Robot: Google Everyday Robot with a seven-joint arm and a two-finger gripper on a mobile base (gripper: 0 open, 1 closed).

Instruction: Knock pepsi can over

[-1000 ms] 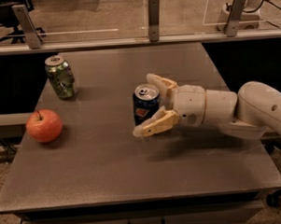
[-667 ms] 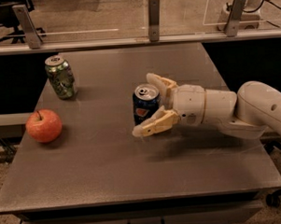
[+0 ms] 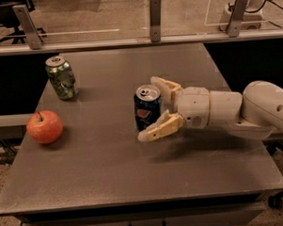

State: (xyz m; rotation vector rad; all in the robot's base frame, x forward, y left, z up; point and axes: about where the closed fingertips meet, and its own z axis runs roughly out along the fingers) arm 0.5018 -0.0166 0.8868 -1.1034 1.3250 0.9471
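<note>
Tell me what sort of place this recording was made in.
Likely a robotics lab test station: a plain grey table backed by a glass barrier, staged props (green can, apple), and the claw at the pepsi can mid-table.

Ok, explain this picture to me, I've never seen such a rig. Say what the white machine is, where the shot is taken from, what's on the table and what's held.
The white machine is a robot arm reaching in from the right. Its grasping part, the end effector, has two fingers. There is only one view, looking down at the table from above its near edge; where that camera is mounted isn't known. On the table stand a pepsi can, a green can at the far left, and a red apple on the left. The fingers are spread open, one on either side of the upright pepsi can. Nothing is lifted; whether they touch it I cannot tell.
</note>
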